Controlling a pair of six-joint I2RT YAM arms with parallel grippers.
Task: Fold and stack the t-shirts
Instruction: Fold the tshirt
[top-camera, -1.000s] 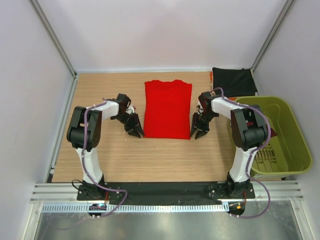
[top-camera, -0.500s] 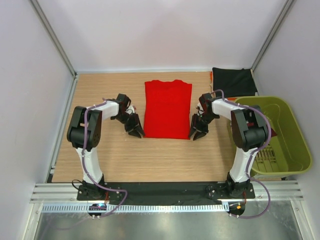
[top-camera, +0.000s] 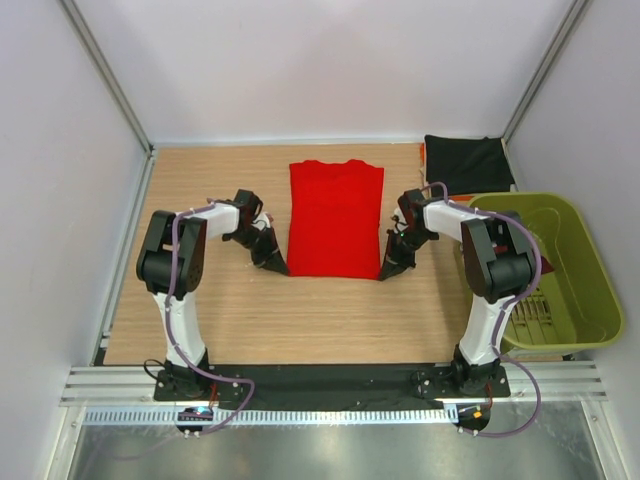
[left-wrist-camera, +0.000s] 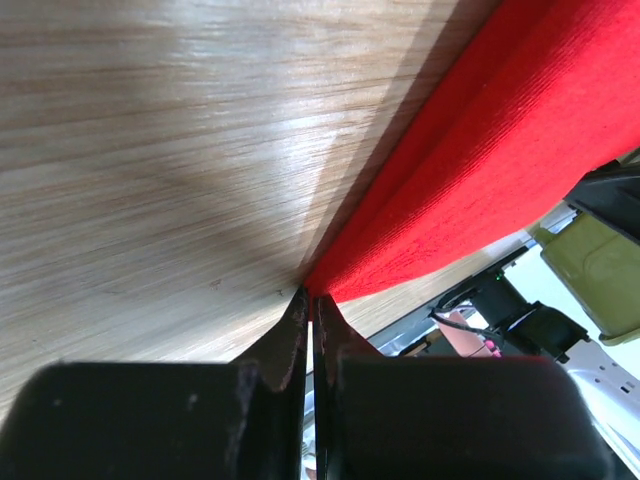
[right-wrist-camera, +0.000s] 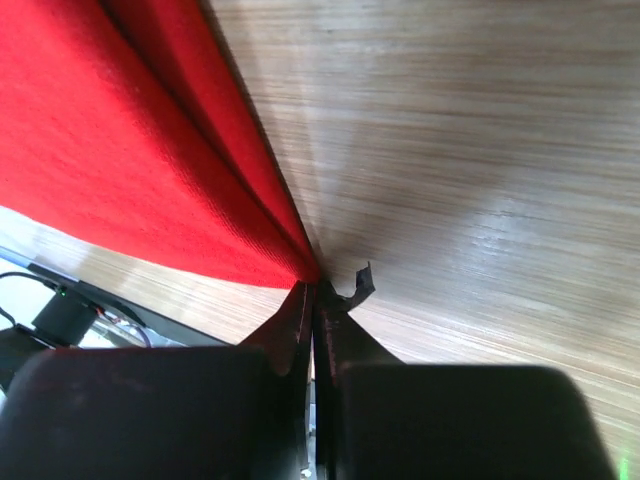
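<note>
A bright red t-shirt (top-camera: 335, 218) lies folded into a long rectangle in the middle of the wooden table. My left gripper (top-camera: 278, 268) is at its near left corner, jaws shut on the corner of the red cloth (left-wrist-camera: 500, 150) where it meets the fingertips (left-wrist-camera: 296, 318). At the near right corner my right gripper (top-camera: 385, 272) is likewise shut on the red cloth (right-wrist-camera: 120, 150), which runs into the closed tips. A black t-shirt (top-camera: 468, 163) lies folded at the back right corner.
An olive-green plastic basket (top-camera: 590, 290) stands off the table's right edge, close to the right arm. White walls with metal posts enclose the table on three sides. Bare wood (top-camera: 200, 300) shows around the red shirt.
Both grippers have closed from part open to shut, and their tips have edged inward onto the red shirt's near corners. The shirt lies as before.
</note>
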